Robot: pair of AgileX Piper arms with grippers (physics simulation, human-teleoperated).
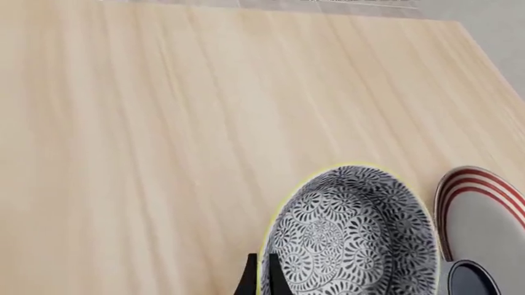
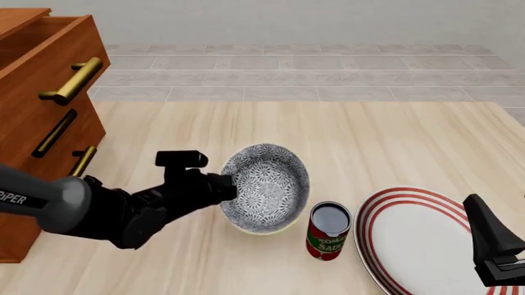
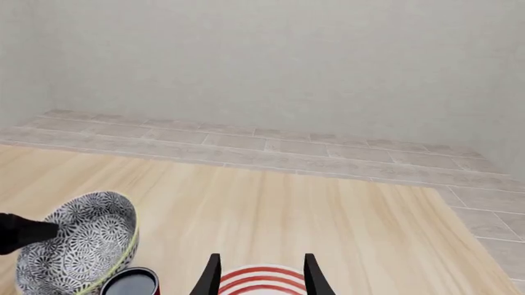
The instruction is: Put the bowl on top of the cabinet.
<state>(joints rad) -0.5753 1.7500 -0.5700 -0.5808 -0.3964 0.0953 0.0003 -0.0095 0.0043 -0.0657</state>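
Observation:
The bowl (image 2: 267,187), grey-and-white floral with a pale yellow rim, is tilted so its opening faces the front camera, left of the table's centre. My left gripper (image 2: 228,187) is shut on its left rim; in the left wrist view the dark fingers (image 1: 249,278) pinch the wall of the bowl (image 1: 353,233). The reddish-brown cabinet (image 2: 41,92) with brass and dark handles stands at the far left, its top drawer pulled out. My right gripper (image 3: 262,275) is open and holds nothing, above the plate at the front right (image 2: 492,246).
A red tomato can (image 2: 328,230) stands just right of the bowl's lower edge. A white plate with red rings (image 2: 418,246) lies at the front right. Pale wooden table (image 2: 385,141) stretches behind them, ending at a tiled floor.

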